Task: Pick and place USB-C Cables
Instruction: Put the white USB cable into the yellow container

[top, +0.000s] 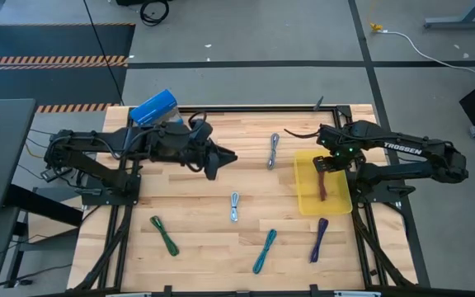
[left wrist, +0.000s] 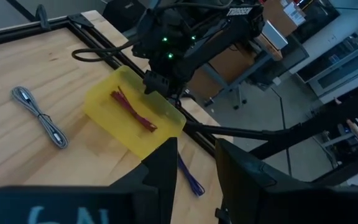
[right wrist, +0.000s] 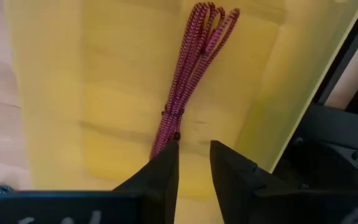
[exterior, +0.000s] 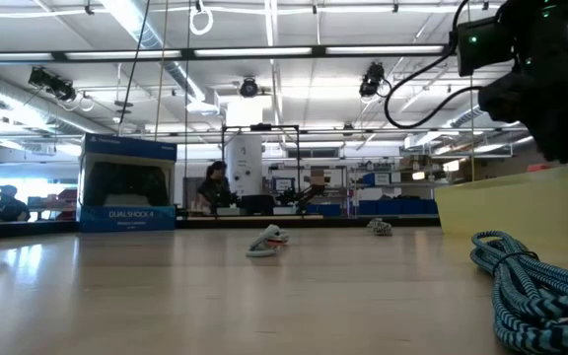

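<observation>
The maroon cable [top: 323, 183] lies flat along the floor of the yellow tray [top: 308, 198]; it also shows in the right wrist view [right wrist: 188, 68] and the left wrist view [left wrist: 134, 109]. My right gripper [right wrist: 194, 146] hangs open just above the cable's far end, over the tray [right wrist: 73, 93], and touches nothing. On the bare table lie the grey cable [top: 273, 151], the pale blue cable [top: 234, 206], the green cable [top: 164, 235], the teal cable [top: 265, 251] and the purple cable [top: 318, 240]. My left gripper [top: 225, 157] hovers open over the table's middle, left of the grey cable.
A blue box [top: 153, 107] stands at the table's far left corner, behind my left arm. In the low view the teal cable [exterior: 531, 286] lies close at the right, with the tray wall [exterior: 521, 202] behind it and my right gripper [exterior: 560, 99] above. A person sits far back in the room.
</observation>
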You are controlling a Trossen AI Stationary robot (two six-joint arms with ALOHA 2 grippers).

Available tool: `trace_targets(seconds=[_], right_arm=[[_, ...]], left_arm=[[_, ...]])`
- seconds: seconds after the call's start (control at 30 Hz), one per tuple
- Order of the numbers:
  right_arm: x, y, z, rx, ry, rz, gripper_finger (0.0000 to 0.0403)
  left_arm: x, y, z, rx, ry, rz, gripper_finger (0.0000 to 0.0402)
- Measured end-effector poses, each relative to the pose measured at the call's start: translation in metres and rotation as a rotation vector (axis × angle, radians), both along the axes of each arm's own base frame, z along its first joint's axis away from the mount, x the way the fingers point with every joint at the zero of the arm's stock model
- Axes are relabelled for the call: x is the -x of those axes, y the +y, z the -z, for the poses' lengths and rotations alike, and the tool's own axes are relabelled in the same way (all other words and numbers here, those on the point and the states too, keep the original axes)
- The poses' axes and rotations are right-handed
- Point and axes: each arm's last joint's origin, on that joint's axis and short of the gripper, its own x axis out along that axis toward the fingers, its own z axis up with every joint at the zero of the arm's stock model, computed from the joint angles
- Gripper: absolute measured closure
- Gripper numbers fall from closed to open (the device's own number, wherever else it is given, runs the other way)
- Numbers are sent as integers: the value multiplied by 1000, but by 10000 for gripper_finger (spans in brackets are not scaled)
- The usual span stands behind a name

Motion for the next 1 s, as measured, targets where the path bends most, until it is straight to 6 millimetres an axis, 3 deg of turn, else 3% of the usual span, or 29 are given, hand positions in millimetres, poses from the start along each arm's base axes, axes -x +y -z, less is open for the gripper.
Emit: trace_targets(seconds=[0.2, 0.47, 0.73, 1.0], right_arm=[[-5, 3, -1, -45, -71, -59, 256], [-32, 4, -14, -8, -433, -122, 209], [-68, -4, -46, 139, -917, -183, 209], [-76, -6, -61, 165, -1102, -247, 210]], left_arm=[[2, 1, 6, 13, 62, -43, 285], [0, 5, 56, 74, 455, -264, 285], [-38, -10, 108, 160, 656, -220, 284], [-67, -27, 157, 274, 777, -250, 221]])
